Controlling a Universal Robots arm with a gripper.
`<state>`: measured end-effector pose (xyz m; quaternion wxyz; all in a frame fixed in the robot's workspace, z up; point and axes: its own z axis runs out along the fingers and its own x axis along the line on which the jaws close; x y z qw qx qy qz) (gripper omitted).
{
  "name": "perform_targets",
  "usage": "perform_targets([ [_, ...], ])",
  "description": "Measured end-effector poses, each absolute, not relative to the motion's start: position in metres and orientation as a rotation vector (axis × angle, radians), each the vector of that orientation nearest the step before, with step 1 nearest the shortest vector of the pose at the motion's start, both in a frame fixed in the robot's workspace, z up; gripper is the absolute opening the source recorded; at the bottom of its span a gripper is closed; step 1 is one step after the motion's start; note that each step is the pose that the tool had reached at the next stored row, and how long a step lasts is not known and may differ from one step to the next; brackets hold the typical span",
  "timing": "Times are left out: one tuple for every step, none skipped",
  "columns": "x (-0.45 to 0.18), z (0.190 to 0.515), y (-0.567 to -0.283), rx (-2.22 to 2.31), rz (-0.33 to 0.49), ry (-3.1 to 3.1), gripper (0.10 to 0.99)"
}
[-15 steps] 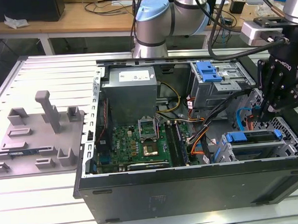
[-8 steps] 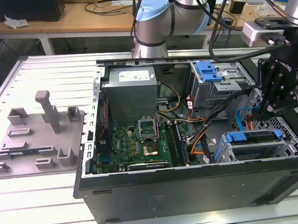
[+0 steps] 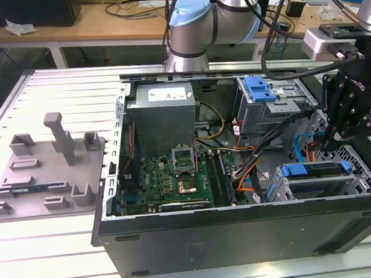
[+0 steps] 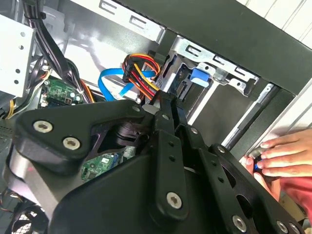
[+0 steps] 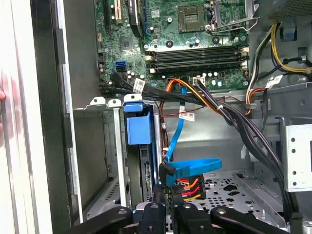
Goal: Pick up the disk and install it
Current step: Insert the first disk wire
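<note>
The disk sits in the lower drive cage at the front corner of the open computer case, on the exterior view's right. Its blue carrier bracket shows at the cage mouth, with the drive's edge running back into the cage. The same blue bracket appears in the second wrist view inside the silvery cage. My black gripper hangs just above and behind the cage, fingers pointing down. The fingers look closed together with something thin between them. Blue and orange cables lie right by the fingertips.
A second drive bay with a blue latch stands further back. The motherboard and power supply fill the case's middle. A person's hands hold a small object out beyond the case. A grey fixture plate lies at the exterior view's left.
</note>
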<state>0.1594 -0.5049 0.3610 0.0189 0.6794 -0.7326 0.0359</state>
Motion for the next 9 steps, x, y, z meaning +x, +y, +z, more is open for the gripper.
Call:
perform_targets([
  [0.1596,0.361,-0.5051,2.109,0.112,-2.274,0.165],
  [0.1597,0.361,-0.5055,2.109,0.112,-2.274,0.165],
  [0.1599,0.361,-0.5066,2.109,0.111,-2.274,0.165],
  [0.1601,0.361,-0.5082,2.109,0.112,-2.274,0.165],
  [0.1603,0.361,-0.5099,2.109,0.112,-2.274,0.165],
  [0.1603,0.361,-0.5108,2.109,0.112,-2.274,0.165],
  [0.1604,0.361,-0.5119,2.109,0.112,-2.274,0.165],
  [0.1606,0.361,-0.5138,2.109,0.111,-2.274,0.165],
  [0.1606,0.361,-0.515,2.109,0.112,-2.274,0.165],
])
